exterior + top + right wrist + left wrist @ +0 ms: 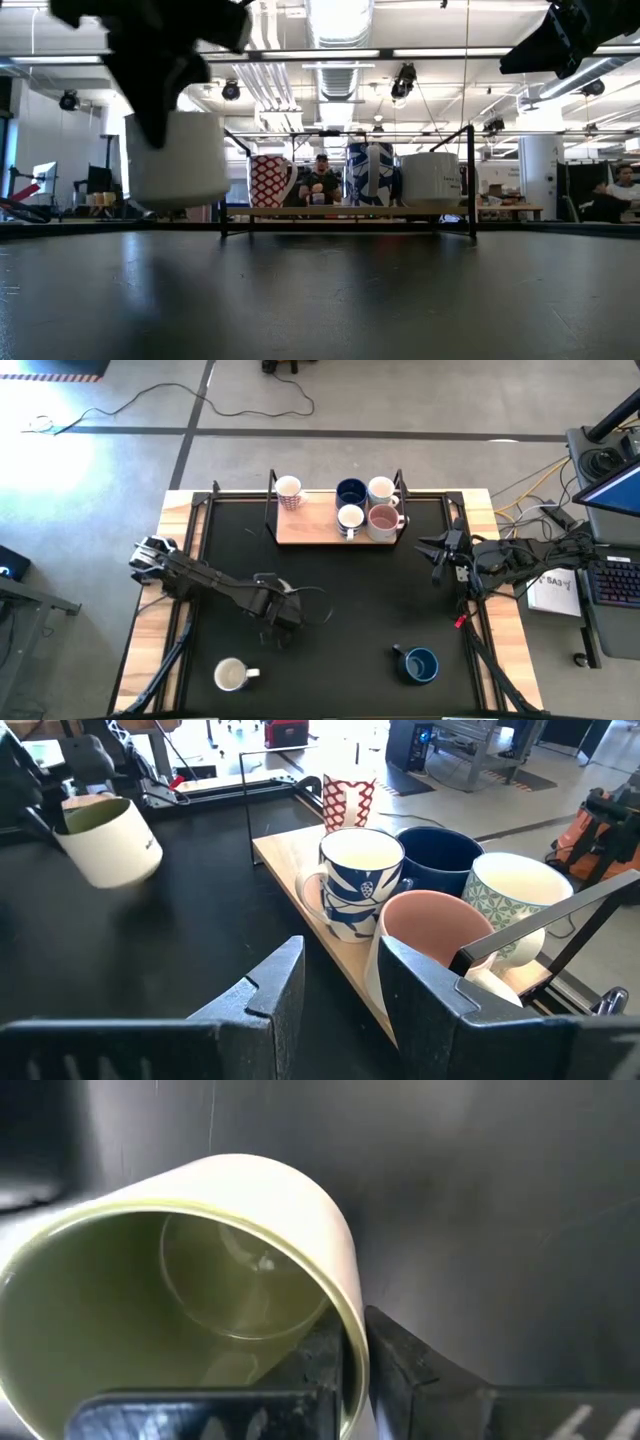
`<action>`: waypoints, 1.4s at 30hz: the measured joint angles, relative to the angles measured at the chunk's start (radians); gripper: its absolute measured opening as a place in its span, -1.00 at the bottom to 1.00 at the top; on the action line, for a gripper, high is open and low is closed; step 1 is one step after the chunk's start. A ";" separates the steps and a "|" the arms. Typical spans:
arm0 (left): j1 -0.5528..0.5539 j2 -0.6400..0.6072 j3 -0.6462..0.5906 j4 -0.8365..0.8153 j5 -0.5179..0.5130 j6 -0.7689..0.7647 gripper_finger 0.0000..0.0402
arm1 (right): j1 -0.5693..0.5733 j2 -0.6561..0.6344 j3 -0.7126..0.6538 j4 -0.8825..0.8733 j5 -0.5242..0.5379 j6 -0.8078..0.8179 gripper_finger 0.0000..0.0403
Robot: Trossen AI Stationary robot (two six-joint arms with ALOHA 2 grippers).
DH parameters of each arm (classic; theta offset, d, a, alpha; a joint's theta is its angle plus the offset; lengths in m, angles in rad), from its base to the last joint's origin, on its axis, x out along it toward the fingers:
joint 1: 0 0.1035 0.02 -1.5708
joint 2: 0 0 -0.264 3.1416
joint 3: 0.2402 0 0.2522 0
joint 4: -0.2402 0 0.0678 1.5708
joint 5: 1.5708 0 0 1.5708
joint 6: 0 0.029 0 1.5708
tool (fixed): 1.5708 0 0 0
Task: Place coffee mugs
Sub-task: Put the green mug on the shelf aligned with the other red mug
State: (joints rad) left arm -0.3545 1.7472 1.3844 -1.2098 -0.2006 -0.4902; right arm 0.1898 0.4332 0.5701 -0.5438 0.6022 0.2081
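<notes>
We have the cream ceramic mug with the olive-green inside (190,1300) up off the black table mat (330,660). In the low view it hangs clear of the surface, and the left gripper (350,1370) is pinched tight on its rim, one finger inside the wall and one outside. The mug sits roughly mid-table on the left arm's side, tipped a little as the right wrist view shows it, its mouth turned back towards the left wrist.

The relation that counts for us: the wooden tray with the black wire frame (300,532) lies at the far edge of the table, beyond the held mug and across to its right. Our read is that the carry has to go outward and over the tray's open front edge, so the mug needs height before it goes in.

On that tray we count five: a white mug with red print (288,490) at the left end, a dark blue mug (350,491), a white mug with a green pattern (381,489), a white mug with blue print (350,517) and a pinkish mug (384,519) clustered at the right end. The bare wood between the red-print mug and the cluster looks like the open slot.

Two wait on the mat at the near edge: a white mug (232,675) on the left, a second dark blue mug (420,664) on the right.

The right gripper (335,985) hovers beside the tray's right end with its fingers spread apart, holding nothing.
</notes>
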 joint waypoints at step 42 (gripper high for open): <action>0.452 0.309 0.545 -0.188 -0.044 0.724 -0.93 | 0.000 0.001 0.000 0.000 0.000 0.000 -0.40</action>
State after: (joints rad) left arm 0.0977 2.0561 1.9290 -1.3980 -0.2446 0.2336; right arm 0.1894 0.4339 0.5701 -0.5438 0.6022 0.2081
